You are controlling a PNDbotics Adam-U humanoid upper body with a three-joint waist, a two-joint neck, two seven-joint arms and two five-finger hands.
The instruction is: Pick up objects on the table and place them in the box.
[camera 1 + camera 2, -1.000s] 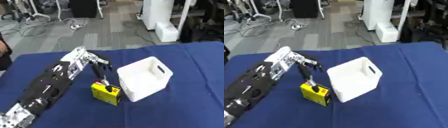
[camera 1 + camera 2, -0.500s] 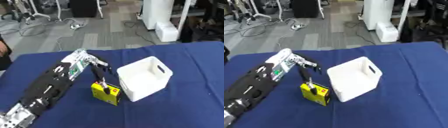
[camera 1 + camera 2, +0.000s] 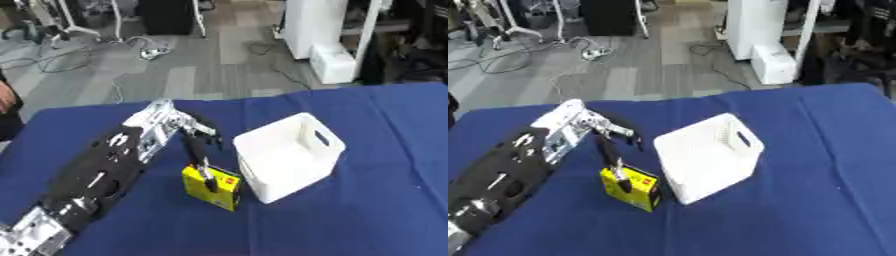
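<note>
Lettering on the yellow box [image 3: 212, 187] cannot be read in the left eye view — only a small red patch shows on its top near the right edge. One such box stands on the blue table [image 3: 376, 200], a small upright carton with a darker front face, just left of the single white basket [image 3: 289, 156] and close to touching it. That basket has thin plastic walls, a slot handle in its far-right side, and sits tilted askew. One arm is in view: the left hand [image 3: 194, 142] reaches down from the left, its long dark fingers [image 3: 203, 170] straight and wide apart, only one tip touching the box's top.

Right eye view: the same count, and the box's label stays unreadable, with its red mark showing at the top.
</note>
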